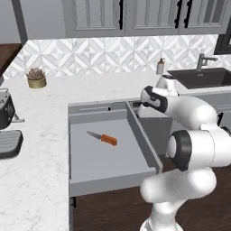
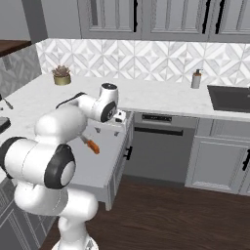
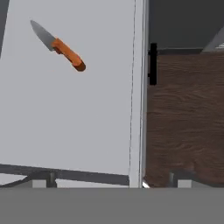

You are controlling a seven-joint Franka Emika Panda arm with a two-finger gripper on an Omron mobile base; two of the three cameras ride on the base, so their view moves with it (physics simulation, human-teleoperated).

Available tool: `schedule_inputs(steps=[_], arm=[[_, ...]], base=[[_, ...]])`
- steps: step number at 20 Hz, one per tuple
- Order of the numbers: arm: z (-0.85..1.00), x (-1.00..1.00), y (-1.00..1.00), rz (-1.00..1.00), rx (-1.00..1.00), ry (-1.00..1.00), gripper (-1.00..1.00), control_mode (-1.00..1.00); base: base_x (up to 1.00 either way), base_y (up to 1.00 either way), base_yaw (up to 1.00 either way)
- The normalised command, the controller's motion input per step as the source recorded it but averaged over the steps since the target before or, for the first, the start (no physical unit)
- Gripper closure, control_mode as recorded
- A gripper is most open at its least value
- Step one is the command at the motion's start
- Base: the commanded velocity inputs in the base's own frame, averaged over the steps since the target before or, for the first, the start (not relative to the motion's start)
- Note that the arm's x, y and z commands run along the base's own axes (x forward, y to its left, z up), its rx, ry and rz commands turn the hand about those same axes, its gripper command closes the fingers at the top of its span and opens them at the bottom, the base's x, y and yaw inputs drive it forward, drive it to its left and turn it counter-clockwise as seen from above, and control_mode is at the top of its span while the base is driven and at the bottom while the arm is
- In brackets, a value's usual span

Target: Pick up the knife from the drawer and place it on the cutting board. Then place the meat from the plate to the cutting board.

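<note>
The wide grey drawer (image 1: 108, 163) (image 2: 100, 166) (image 3: 87, 122) stands pulled out of the counter. The knife (image 1: 103, 137) (image 2: 91, 145) (image 3: 59, 46) lies flat on its floor, orange-brown handle toward the drawer's front right, grey blade toward the back left. My gripper (image 1: 139, 109) (image 2: 119, 117) (image 3: 111, 179) hangs open and empty above the drawer's back right corner, over the right wall and well apart from the knife. The drawer's dark bar handle (image 3: 153, 63) (image 2: 128, 153) sits on its front. The cutting board, the plate and the meat are out of view.
White marble counter (image 1: 31, 180) surrounds the drawer. A potted plant (image 1: 36, 78) (image 2: 62, 75) stands at the back left, a soap bottle (image 1: 160, 66) (image 2: 196, 79) and dark sink (image 1: 205, 76) (image 2: 232, 97) at the right. A dark appliance (image 1: 4, 110) sits at the left edge.
</note>
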Motion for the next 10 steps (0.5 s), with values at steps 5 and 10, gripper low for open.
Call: schedule_inputs(steps=[5,10], arm=[[-0.34,0.84,0.79,0.35,-0.02,0.13,-1.0,-1.0],[-0.95,0.32,0.76,0.33,-0.1,-0.04,-1.0,-1.0]], base=[[0.0,0.0,0.0],[0.0,0.0,0.0]])
